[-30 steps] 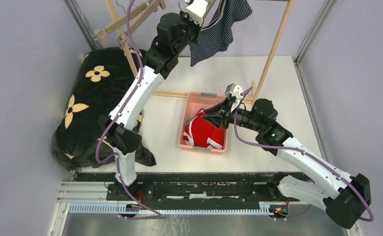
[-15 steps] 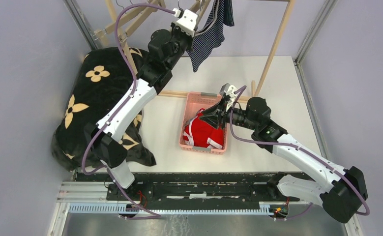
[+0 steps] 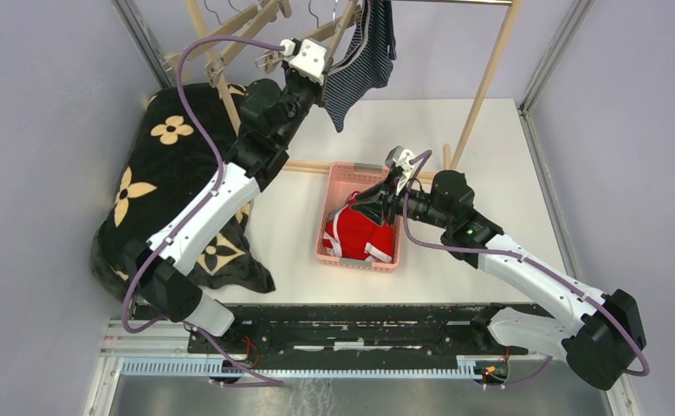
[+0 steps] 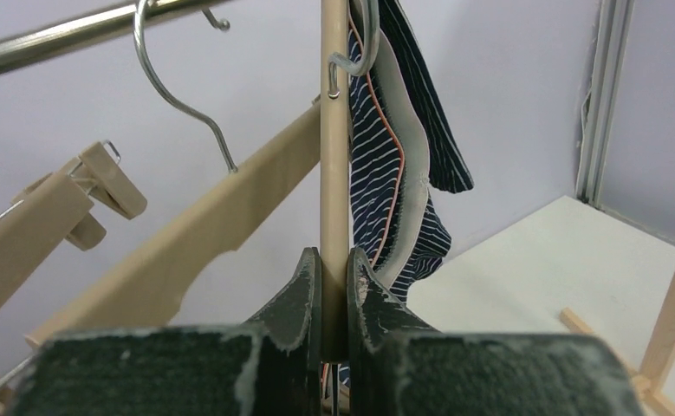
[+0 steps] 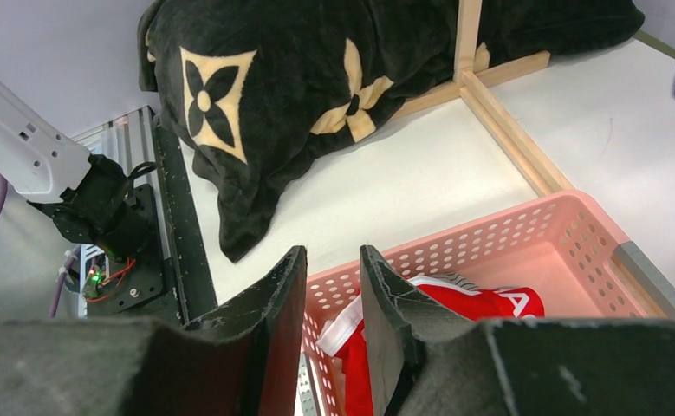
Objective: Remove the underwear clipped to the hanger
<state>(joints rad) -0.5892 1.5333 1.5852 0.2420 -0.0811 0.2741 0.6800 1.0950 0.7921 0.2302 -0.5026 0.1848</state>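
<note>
The dark blue boxers (image 3: 364, 61) with thin stripes hang from a wooden hanger (image 3: 332, 30) at the top of the rack. In the left wrist view the hanger (image 4: 334, 156) runs straight up between my fingers and the boxers (image 4: 377, 173) drape to its right. My left gripper (image 4: 334, 256) is shut on that hanger bar, high by the rail (image 3: 327, 42). My right gripper (image 3: 366, 202) hovers open and empty over the pink basket (image 3: 360, 263). The red briefs (image 3: 361, 234) with a white waistband lie in the basket (image 5: 524, 225). A sliver of grey striped cloth (image 5: 452, 280) shows beside the red briefs (image 5: 481, 305).
A black blanket with tan flowers (image 3: 169, 182) is heaped at the left. The rack's wooden post (image 3: 487, 78) stands at the back right and its base bar (image 3: 303, 165) lies behind the basket. Bare clip hangers (image 4: 100, 173) hang from the metal rail (image 4: 56, 35).
My left arm has swung left along the rail, taking the hanger and the blue boxers with it. My right gripper has crept slightly left over the basket, still open.
</note>
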